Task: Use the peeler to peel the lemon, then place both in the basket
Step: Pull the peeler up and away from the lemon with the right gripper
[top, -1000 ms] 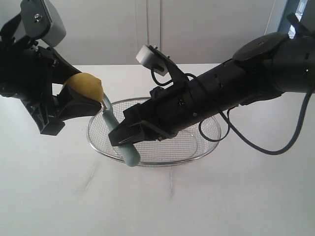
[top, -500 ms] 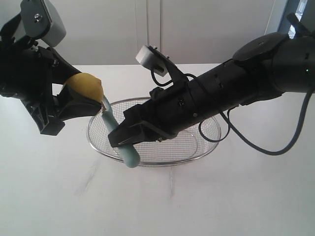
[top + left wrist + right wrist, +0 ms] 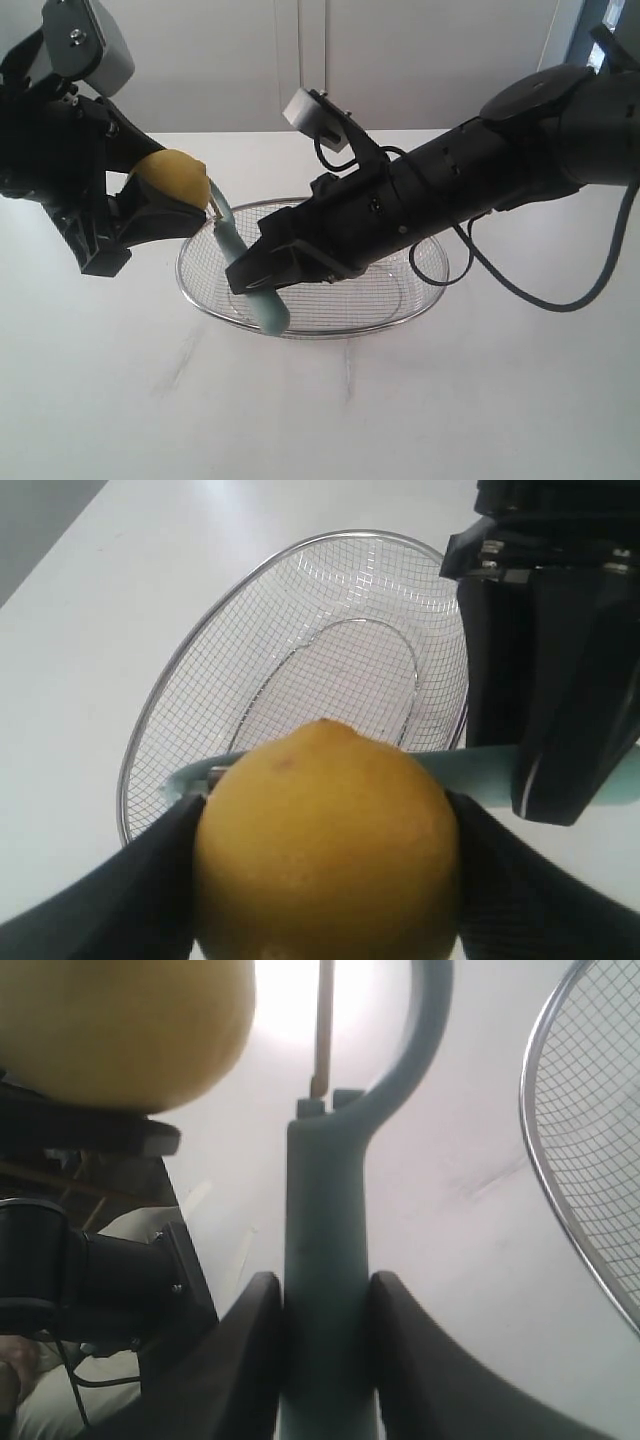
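**Lemon and peeler both gripped at the basket's left end**

From my station, the left gripper (image 3: 160,192) is clamped on the lemon (image 3: 325,850). Its two black fingers (image 3: 130,900) press on opposite sides of the fruit, and the jaws stand wide because the lemon fills them. The lemon hangs in the air, off the white table (image 3: 450,400). It is just outside the left end of the basket (image 3: 345,335) and higher than the rim. The skin I can see is smooth and yellow all over.

The right gripper (image 3: 258,278) reaches in across the basket from its right side and is closed on the peeler (image 3: 322,1220). Its pads (image 3: 245,1360) squeeze the pale green handle from both sides, about midway along it. The handle slants across the basket's left rim. Its butt end hangs low by the front-left part of the rim, and its curved head points up and away from the basket toward the lemon.

The head sits right beside the side of the lemon that faces the basket. I cannot tell from my screens whether the blade is on the skin.

The basket stands on the table beneath the right arm, and I see nothing lying in its mesh.
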`<control>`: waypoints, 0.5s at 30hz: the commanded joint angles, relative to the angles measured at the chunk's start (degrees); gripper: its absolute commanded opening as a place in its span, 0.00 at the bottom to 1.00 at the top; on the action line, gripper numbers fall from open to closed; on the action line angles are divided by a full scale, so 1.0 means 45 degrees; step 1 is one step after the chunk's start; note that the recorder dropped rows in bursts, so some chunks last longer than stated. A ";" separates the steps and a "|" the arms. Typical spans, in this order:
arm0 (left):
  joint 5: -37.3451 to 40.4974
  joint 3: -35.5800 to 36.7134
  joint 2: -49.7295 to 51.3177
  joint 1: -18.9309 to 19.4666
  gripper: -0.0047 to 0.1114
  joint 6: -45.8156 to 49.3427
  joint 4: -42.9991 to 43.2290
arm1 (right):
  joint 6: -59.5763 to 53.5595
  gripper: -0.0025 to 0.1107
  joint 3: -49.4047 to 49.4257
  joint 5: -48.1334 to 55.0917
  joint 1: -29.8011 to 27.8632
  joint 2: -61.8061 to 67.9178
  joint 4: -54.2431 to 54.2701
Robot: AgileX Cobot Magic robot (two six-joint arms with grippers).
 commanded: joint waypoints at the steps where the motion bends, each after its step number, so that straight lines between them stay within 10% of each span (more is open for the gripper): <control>1: 0.0140 0.0019 -0.0071 -0.0073 0.04 -0.0108 -0.0204 | -0.0139 0.02 -0.0107 0.0095 -0.0109 -0.0480 0.0195; 15: 0.0167 0.0019 -0.0071 -0.0073 0.04 -0.0108 -0.0204 | -0.0139 0.02 -0.0107 -0.0374 -0.0109 -0.0969 -0.0123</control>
